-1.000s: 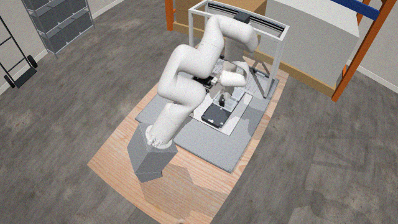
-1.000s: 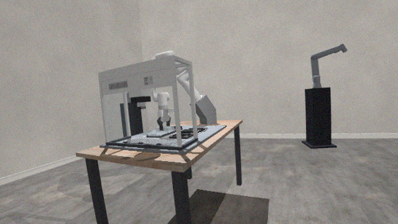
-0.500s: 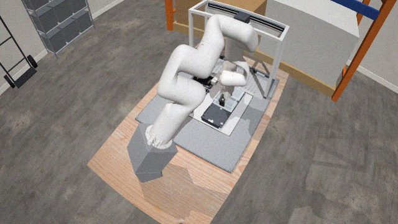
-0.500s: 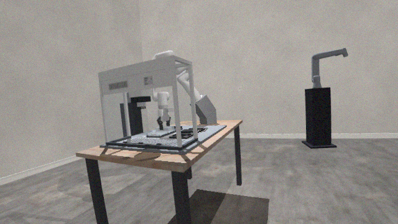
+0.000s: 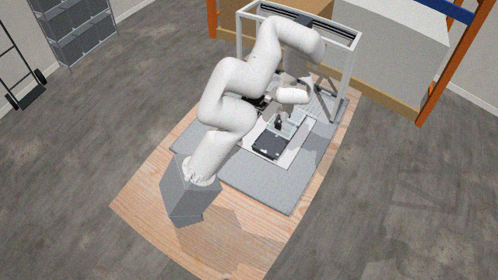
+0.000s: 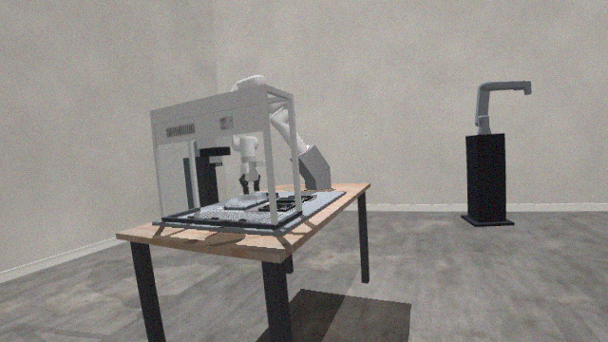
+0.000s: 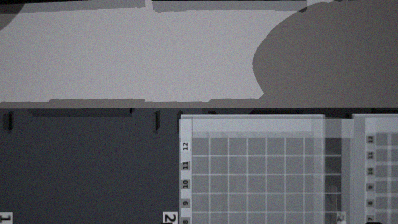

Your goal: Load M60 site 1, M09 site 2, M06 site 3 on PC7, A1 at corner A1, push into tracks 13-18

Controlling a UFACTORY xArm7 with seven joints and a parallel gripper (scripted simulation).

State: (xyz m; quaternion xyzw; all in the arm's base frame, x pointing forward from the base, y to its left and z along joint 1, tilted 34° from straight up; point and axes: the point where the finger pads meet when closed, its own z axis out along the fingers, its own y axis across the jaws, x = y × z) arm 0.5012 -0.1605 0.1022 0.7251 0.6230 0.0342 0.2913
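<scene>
The dark carrier PC7 (image 5: 272,141) lies on the pale apron in front of the rails. In the wrist view its site marked 1 (image 7: 85,165) is bare. A tall pale gridded block, which I take for M09 (image 7: 260,170), sits on the site marked 2, with column numbers 12 down to 8 along its edge. A lower pale plate, probably M06 (image 7: 380,170) (image 5: 297,116), sits beyond it. My gripper (image 5: 278,125) is open and empty, hanging just over the block (image 6: 244,201). The fingers are out of the wrist view. The nests (image 5: 254,102) are mostly hidden by my arm, and I cannot make out M60.
The white instrument frame (image 5: 350,39) stands over the ridged loading rails (image 5: 324,103), with its front post (image 6: 271,157) close to the carrier. A black column (image 6: 207,176) stands inside the frame. The wooden table edge (image 6: 266,247) is near.
</scene>
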